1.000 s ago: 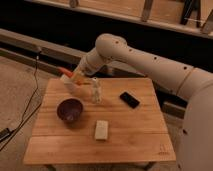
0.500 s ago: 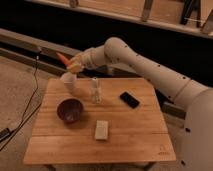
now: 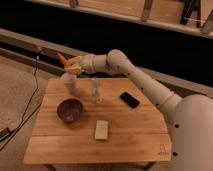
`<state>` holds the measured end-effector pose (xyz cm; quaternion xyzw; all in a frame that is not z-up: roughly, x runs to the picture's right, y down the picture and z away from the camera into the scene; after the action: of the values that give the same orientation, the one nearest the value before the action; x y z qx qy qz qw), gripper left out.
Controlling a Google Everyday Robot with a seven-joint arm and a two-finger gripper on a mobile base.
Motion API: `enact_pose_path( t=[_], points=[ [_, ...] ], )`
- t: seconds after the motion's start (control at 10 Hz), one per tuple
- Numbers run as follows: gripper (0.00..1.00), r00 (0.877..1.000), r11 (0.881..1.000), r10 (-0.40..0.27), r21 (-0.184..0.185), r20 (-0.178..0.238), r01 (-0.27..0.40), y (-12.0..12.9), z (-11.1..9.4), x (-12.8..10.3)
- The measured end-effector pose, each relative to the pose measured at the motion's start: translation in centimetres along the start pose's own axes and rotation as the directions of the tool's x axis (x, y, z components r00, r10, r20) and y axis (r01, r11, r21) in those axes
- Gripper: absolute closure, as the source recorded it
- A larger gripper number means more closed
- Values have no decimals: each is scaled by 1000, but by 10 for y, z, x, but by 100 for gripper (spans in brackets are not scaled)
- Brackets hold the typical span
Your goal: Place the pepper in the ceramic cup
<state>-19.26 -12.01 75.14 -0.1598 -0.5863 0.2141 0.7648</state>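
The orange-red pepper (image 3: 62, 58) is held in my gripper (image 3: 70, 65), which hangs just above the whitish ceramic cup (image 3: 69, 83). The cup stands upright at the far left of the wooden table (image 3: 125, 135). The pepper's tip sticks out to the upper left of the gripper, above the cup's rim. My white arm reaches in from the right across the back of the table.
A dark purple bowl (image 3: 69, 110) sits in front of the cup. A clear shaker bottle (image 3: 95, 90) stands right of the cup. A black phone (image 3: 129, 99) lies at the back right, and a pale rectangular block (image 3: 102, 129) lies in the middle front. A cable (image 3: 27, 107) hangs left of the table.
My gripper with the pepper has turned and moved a little, staying above the cup. The objects on the table have not moved.
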Motion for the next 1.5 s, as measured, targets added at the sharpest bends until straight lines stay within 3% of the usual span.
enact_pose_path(
  t=[0.6, 1.0, 1.3, 1.5],
  points=[
    [100, 1000, 996, -3, -85, 27, 5, -18, 16, 29],
    [100, 998, 988, 3, -156, 63, 6, -27, 30, 46],
    [100, 997, 984, 7, -179, 81, 8, -38, 43, 62],
    [100, 996, 985, 17, -174, 83, -2, -46, 51, 73]
  ],
)
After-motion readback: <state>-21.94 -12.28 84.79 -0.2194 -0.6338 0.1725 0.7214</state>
